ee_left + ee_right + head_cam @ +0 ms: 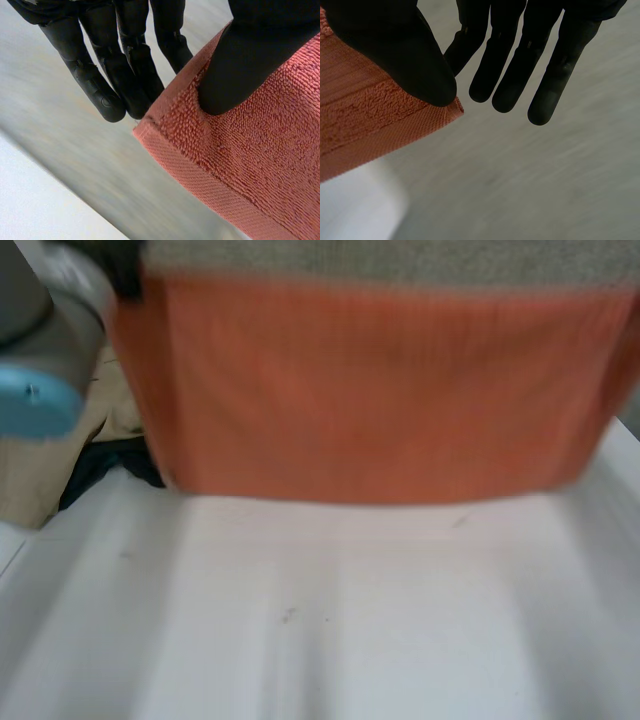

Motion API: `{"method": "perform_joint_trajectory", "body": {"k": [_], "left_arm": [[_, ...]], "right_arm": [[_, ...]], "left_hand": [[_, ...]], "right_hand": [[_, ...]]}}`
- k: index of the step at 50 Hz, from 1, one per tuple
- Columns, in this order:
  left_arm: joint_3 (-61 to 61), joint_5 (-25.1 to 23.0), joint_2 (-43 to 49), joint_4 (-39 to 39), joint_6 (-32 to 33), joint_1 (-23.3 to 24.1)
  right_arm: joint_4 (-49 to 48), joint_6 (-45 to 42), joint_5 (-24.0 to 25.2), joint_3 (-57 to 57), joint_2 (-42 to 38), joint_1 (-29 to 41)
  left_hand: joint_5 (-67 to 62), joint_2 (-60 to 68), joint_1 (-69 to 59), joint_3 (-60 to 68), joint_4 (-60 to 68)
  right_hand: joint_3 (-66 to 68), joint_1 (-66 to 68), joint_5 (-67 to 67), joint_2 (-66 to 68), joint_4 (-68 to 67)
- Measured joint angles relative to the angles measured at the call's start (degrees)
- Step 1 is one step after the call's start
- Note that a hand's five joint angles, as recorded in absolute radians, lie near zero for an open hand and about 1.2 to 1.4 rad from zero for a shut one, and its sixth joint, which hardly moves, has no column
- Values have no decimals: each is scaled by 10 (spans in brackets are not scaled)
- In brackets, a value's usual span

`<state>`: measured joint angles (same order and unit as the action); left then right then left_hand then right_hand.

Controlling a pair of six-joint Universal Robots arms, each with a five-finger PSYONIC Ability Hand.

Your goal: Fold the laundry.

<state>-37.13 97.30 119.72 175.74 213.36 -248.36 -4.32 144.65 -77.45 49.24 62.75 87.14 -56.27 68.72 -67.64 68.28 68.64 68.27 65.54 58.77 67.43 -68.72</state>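
so, starting left of the orange towel (370,390) in the head view: the left arm (40,350), grey joint with a light-blue cap, sits right by the towel's left edge. Just below that, beside the towel's lower left corner, a crumpled beige cloth (45,475) lies on the white table (350,620). A dark cloth (100,465) is tucked between it and the towel.

The towel itself is up off the table, hanging flat and spread wide like a curtain. Its bottom edge is roughly level, with bare table showing underneath. There's a duller greyish strip along its top, and I can't tell if that's part of the towel or something behind it.

In the left wrist view, the left hand (250,65) has one corner of the towel pinched. The thumb is pressed into the terry loops just inside the woven hem band. The fingers (100,90) are straight and run along the towel's edge, and the nearest one goes behind the cloth.

In the right wrist view, the right hand (395,55) is doing the same at another corner. Its thumb clamps right over the tip of that corner on the hem, with one finger tucked behind it. The other fingers (555,85) are straight and clear of the towel
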Motion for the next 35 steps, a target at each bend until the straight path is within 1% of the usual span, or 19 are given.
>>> {"method": "perform_joint_trajectory", "body": {"k": [2, 5, 7, 10, 17, 23, 26, 27, 29, 30, 32, 35], "left_arm": [[29, 12, -8, 59, -26, -2], [39, 20, -20, 127, -49, -4], [31, 21, -27, 155, -57, -4], [6, 18, -33, 173, -61, -5], [-88, 7, -29, 173, -63, -9], [-193, -4, -15, 167, -66, -11], [-222, -9, -11, 165, -65, -10], [-268, -19, -9, 164, -60, -7], [-300, -27, -9, 164, -51, -6], [-339, -37, -10, 164, -34, -5], [-369, -44, -13, 165, -18, -5], [-445, -58, -30, 163, 32, -4]], "right_arm": [[-87, 68, -6, -12, 12, 0], [-173, 127, -11, -2, 30, -2], [-208, 149, -11, 14, 42, -3], [-223, 158, -9, 39, 53, -3], [-184, 140, 15, 107, 59, 2], [-138, 100, 38, 181, 46, 1], [-124, 86, 45, 203, 41, -2], [-101, 64, 52, 234, 35, -8], [-83, 46, 59, 258, 32, -15], [-61, 24, 65, 283, 30, -25], [-36, 0, 71, 307, 29, -36], [22, -57, 81, 349, 35, -62]], "left_hand": [[0, 0, 0, 0, 0], [0, 0, 0, 0, 0], [0, 0, 0, 0, 0], [0, 0, 0, 0, 0], [0, 0, 0, 0, 0], [0, 0, 0, 0, 0], [0, 0, 0, 0, 0], [0, 0, 0, 0, 0], [0, 0, 0, 0, 0], [0, 0, 0, 0, 0], [0, 0, 0, 0, 0], [0, 0, 0, 0, 0]], "right_hand": [[0, 0, 0, 0, 0], [0, 0, 0, 0, 0], [0, 0, 0, 0, 0], [0, 0, 0, 0, 0], [0, 0, 0, 0, 0], [0, 0, 0, 0, 0], [0, 0, 0, 0, 0], [0, 0, 0, 0, 0], [0, 0, 0, 0, 0], [0, 0, 0, 0, 0], [0, 0, 0, 0, 0], [0, 0, 0, 0, 0]]}}
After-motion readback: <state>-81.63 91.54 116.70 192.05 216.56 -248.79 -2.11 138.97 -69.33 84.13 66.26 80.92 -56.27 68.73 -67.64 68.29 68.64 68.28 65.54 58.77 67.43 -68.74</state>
